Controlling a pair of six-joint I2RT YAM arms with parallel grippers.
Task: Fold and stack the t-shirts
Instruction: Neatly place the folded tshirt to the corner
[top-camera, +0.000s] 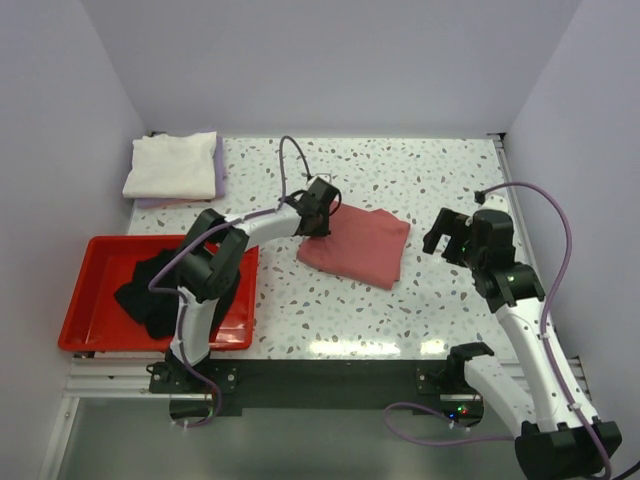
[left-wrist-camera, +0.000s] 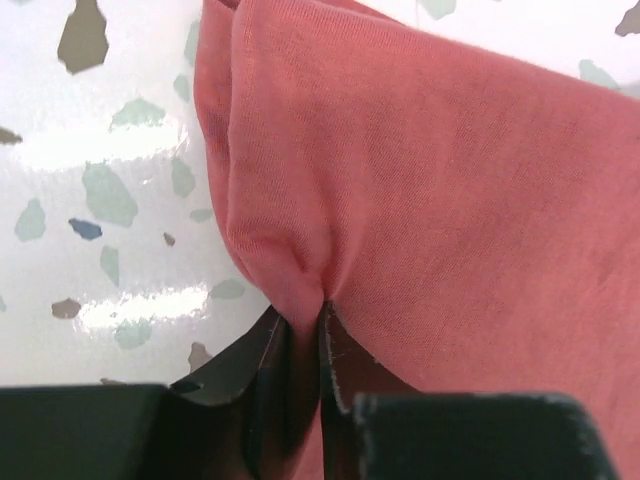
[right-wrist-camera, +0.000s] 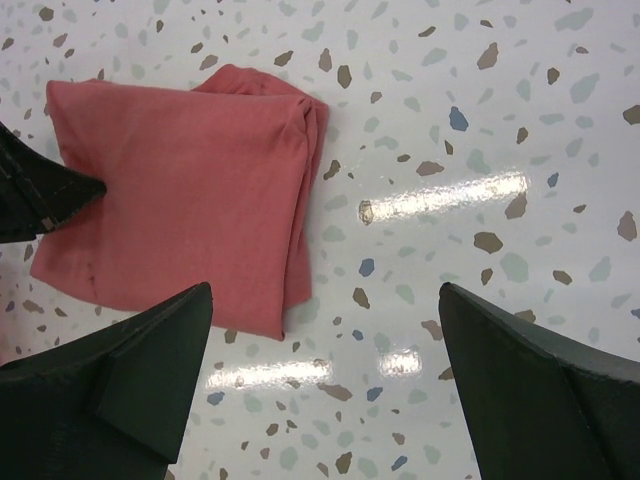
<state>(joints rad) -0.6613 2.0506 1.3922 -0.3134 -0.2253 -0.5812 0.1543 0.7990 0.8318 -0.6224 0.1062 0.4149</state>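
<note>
A folded dusty red t-shirt (top-camera: 358, 244) lies on the speckled table near the middle. My left gripper (top-camera: 318, 212) is shut on the middle of its left edge; the left wrist view shows the red cloth (left-wrist-camera: 430, 190) pinched between my fingertips (left-wrist-camera: 305, 312). My right gripper (top-camera: 447, 238) hovers open and empty to the right of the shirt, which shows in the right wrist view (right-wrist-camera: 180, 190). A cream-white folded shirt (top-camera: 172, 164) sits on a pale lavender one (top-camera: 218, 170) at the back left. A black shirt (top-camera: 155, 290) lies crumpled in the red tray (top-camera: 90, 300).
White walls enclose the table on the left, back and right. The red tray stands at the front left beside my left arm's base. Bare speckled table (top-camera: 400, 170) lies behind and in front of the red shirt.
</note>
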